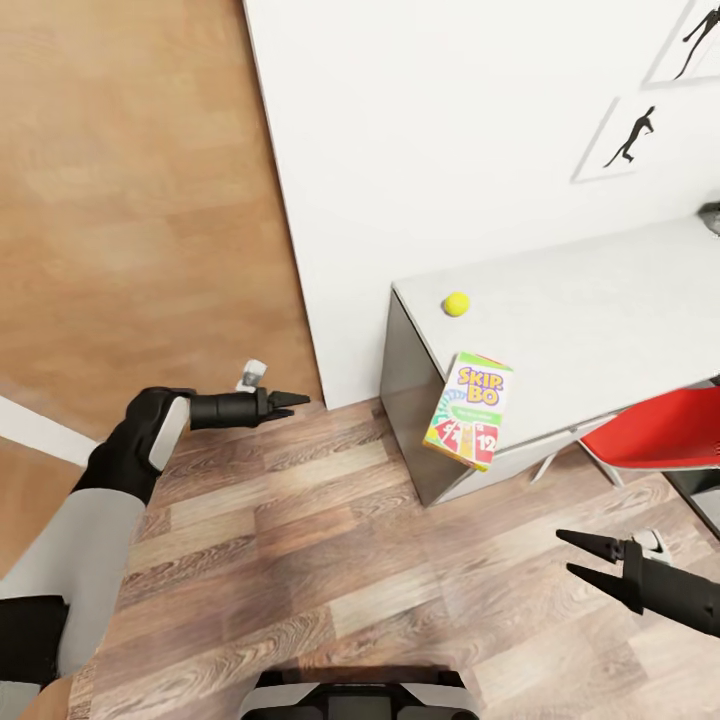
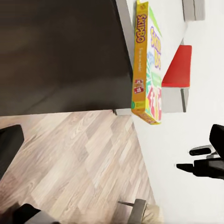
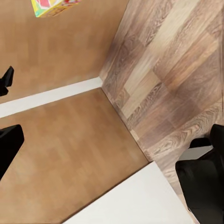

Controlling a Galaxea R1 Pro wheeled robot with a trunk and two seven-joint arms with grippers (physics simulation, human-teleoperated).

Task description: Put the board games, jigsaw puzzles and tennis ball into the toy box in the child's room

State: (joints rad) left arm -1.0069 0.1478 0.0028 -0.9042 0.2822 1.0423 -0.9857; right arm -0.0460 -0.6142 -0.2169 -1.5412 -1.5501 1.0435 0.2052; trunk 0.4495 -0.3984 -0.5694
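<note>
SKIP-BO board game [image 1: 468, 409], a flat white-green-red printed box, lies on the near left corner of the pale white-grey table [image 1: 600, 310], centre right of the head frame, its lower end overhanging the table's front edge. In the left wrist frame the same box [image 2: 148, 65] shows edge-on, upper centre, orange side panel facing the camera, against the dark side of the table. A corner of it [image 3: 51, 6] also pokes in at the top left of the right wrist frame.

Small yellow-green tennis ball [image 1: 456, 303] sits on the table just behind the box, apart from it, near the table's left end and close to the white wall [image 1: 430, 130].

Red-and-white swivel chair [image 1: 655, 430] is at right centre, seat tucked partly under the table front. Two black sports-silhouette pictures [image 1: 630, 138] hang on the wall, upper right.

Left gripper [image 1: 285, 402], black, at left centre over the wood plank floor [image 1: 330, 560], pointing toward the table; fingers are spread open, holding nothing. Well apart from the box.

Right gripper [image 1: 588, 560], black, lower right, over the floor; fingers spread in a narrow-to-medium V, empty. Below the box and chair, not touching either.
</note>
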